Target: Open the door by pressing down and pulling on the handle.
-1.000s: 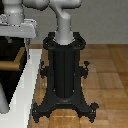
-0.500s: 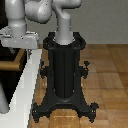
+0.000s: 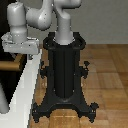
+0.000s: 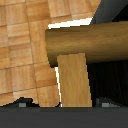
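wooden floor, black pedestal on it

The arm reaches from the pedestal toward the exterior view's left, wrist over the door's frame. The gripper sits at the handle, the lever projecting beyond the fingers toward the exterior view's bottom. Pedestal stands on the floor, just beside the frame, on the exterior view's right of the fingers.

Wrist view: handle lever runs out from between the fingers to the hub, which lies across it. Door panel lies behind the hub; floor lies beyond on the other side.
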